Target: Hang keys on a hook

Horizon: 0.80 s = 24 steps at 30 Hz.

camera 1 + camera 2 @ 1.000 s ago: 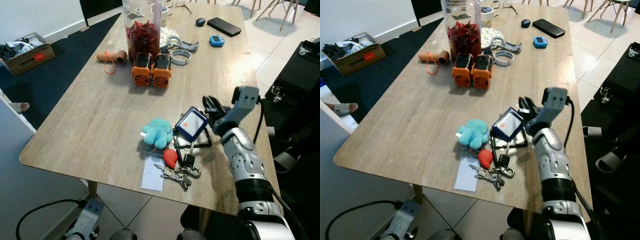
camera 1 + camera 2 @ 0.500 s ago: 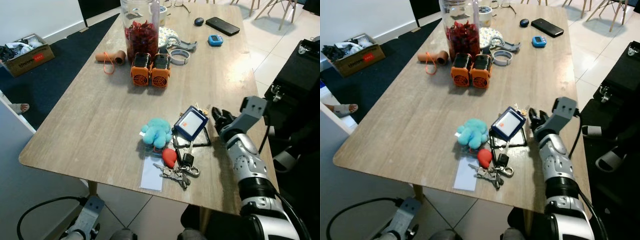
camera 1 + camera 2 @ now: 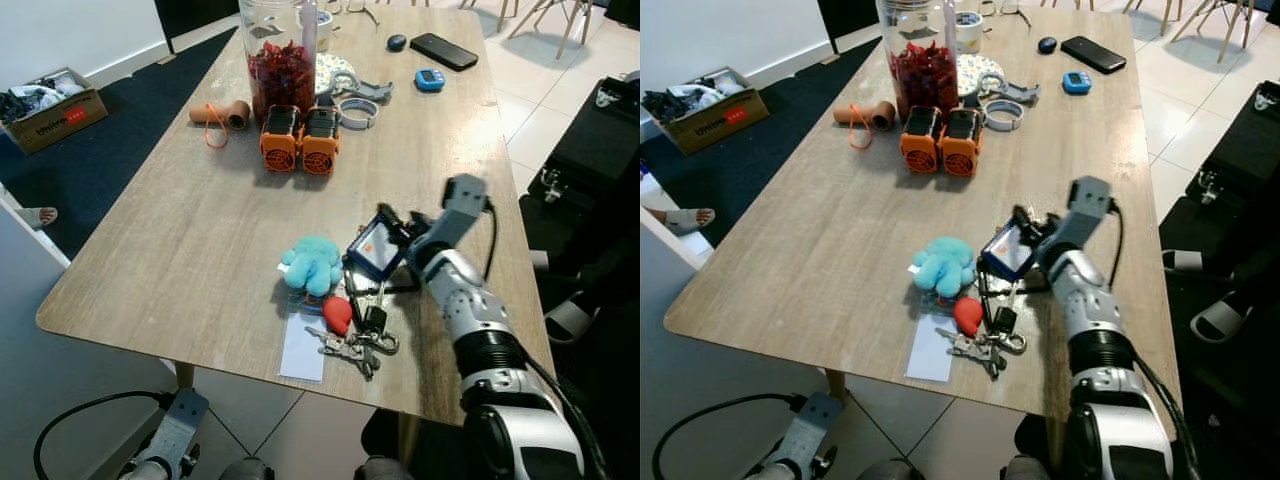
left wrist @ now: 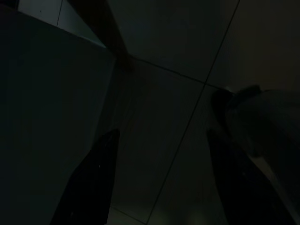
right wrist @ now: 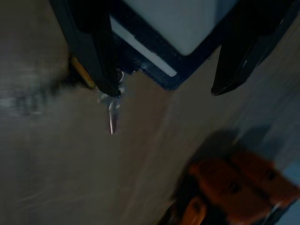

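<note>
The key bunch lies near the front edge of the wooden table (image 3: pixel 180 240): metal keys (image 3: pixel 350 345), a red fob (image 3: pixel 339 313), a black car key (image 3: pixel 376 320), a teal plush octopus (image 3: pixel 312 264) and a blue card holder (image 3: pixel 375 247). My right gripper (image 3: pixel 397 228) is at the card holder's right edge, low over the table. In the right wrist view it is open, its fingers (image 5: pixel 93 51) straddling a corner of the blue card holder (image 5: pixel 173 28), with a small key (image 5: pixel 111 110) under one finger. My left gripper (image 4: pixel 163 136) hangs idle and open in the dark below the table.
A white card (image 3: pixel 303 350) lies under the keys. Farther back stand a jar of red pieces (image 3: pixel 280 50), two orange units (image 3: pixel 300 140), grey rings (image 3: pixel 360 110), a phone (image 3: pixel 447 51) and a blue timer (image 3: pixel 432 79). Black equipment (image 3: pixel 600 150) is on the right, a cardboard box (image 3: pixel 50 110) on the floor at left.
My right gripper drew back to the right from the card holder, then came in again to the left, and its fingers now straddle the holder's edge. The keys have not moved.
</note>
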### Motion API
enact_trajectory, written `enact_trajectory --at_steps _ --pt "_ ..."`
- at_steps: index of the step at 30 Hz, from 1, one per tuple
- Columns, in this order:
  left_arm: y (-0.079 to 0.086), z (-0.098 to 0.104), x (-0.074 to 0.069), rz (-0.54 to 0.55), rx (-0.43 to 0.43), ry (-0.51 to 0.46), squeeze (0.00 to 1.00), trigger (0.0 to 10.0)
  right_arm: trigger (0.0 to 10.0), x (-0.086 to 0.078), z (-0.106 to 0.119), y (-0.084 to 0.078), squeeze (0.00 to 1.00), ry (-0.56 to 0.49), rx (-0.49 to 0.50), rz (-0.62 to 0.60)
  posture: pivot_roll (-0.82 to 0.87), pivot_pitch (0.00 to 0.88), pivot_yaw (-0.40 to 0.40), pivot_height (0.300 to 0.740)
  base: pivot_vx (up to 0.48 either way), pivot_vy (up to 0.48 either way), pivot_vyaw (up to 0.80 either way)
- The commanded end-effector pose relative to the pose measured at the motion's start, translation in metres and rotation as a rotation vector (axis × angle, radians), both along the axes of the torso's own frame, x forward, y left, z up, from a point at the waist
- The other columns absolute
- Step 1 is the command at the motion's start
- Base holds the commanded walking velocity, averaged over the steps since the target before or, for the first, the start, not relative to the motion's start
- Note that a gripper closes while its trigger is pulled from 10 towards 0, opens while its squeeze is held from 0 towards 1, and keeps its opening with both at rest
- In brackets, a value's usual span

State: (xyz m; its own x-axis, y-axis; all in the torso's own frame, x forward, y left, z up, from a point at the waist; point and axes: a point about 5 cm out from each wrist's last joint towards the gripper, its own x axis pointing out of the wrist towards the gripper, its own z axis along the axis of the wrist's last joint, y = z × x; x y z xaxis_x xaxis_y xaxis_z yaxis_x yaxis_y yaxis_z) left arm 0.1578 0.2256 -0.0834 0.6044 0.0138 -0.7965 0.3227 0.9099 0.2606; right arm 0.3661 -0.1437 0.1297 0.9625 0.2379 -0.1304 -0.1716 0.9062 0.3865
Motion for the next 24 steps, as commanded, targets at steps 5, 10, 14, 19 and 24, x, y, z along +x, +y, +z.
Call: enact_trajectory --at_steps 5,10,14,19,24 --pt "-0.001 -0.004 -0.008 -0.017 0.003 0.036 0.07 10.0 10.0 -0.004 -0.011 0.004 0.0 0.062 -0.017 0.033 0.05 0.11 0.021 0.74 0.0 0.0 0.0" --pt "-0.001 -0.004 -0.008 -0.018 -0.002 0.036 0.06 10.0 10.0 -0.006 -0.011 0.0 0.0 0.095 0.017 0.018 0.05 0.112 0.022 0.74 0.0 0.0 0.0" --pt "-0.001 -0.004 -0.008 -0.022 0.0 0.038 0.06 10.0 10.0 -0.006 -0.011 -0.01 0.0 0.097 0.024 -0.047 0.05 0.114 0.024 0.74 0.0 0.0 0.0" --pt "-0.001 -0.004 -0.008 -0.024 0.0 0.034 0.07 10.0 10.0 -0.005 0.008 -0.022 0.0 -0.046 0.113 -0.101 0.06 0.115 0.024 0.74 0.0 0.0 0.0" --pt "-0.001 -0.003 -0.007 -0.023 0.0 0.03 0.07 10.0 10.0 -0.009 0.014 -0.031 0.0 -0.093 0.133 -0.141 0.06 0.116 0.028 0.74 0.0 0.0 0.0"
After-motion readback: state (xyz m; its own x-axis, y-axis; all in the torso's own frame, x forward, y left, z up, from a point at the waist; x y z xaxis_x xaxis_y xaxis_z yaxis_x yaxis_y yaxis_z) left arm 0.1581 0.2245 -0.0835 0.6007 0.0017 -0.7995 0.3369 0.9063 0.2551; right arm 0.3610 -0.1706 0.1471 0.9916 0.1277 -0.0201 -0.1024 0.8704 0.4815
